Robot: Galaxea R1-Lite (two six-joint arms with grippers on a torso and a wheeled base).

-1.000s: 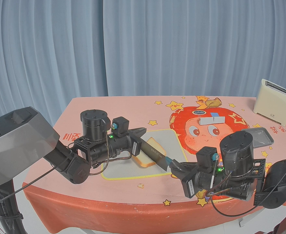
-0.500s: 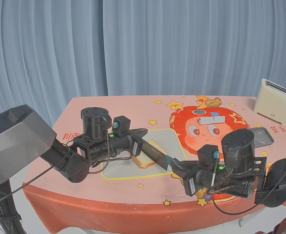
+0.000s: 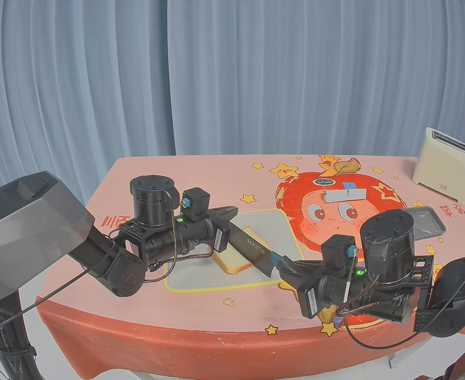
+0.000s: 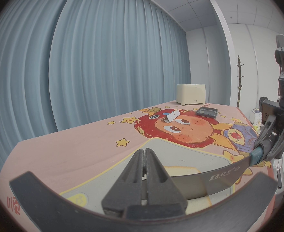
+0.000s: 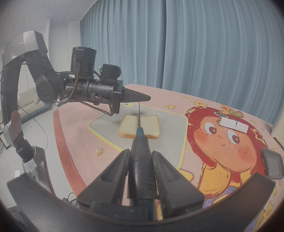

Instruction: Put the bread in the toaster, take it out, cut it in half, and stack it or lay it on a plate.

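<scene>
Fingers (image 5: pixel 114 174) of right gripper (image 5: pixel 140 152) pinch knife (image 3: pixel 253 248) by its handle, one on each side. Blade runs out far-left, edge down across middle of bread (image 5: pixel 128 128). Left gripper (image 4: pixel 145 151) has fingers (image 4: pixel 132 174) pressed together with nothing between them, tip just above far end of blade; can't tell if it touches the spine. Bread lies flat on grey cutting mat (image 3: pixel 200 273), near-left part of table. Seam is visible along blade line, depth of cut not readable. Handling guess: slice is light, soft crumb with firmer crust. It will squash or tear if pinched hard, and it sheds; a crumb (image 3: pixel 228 302) lies on the cloth just near of the mat. Halves likely want a shallow grip across crust edges, low force, lifted level. Knife is stiff with a smooth handle, could roll in the grip under side load. Toaster (image 3: pixel 446 164) is far right, dark tray (image 3: pixel 426 222) near it, both well apart from the mat.
</scene>
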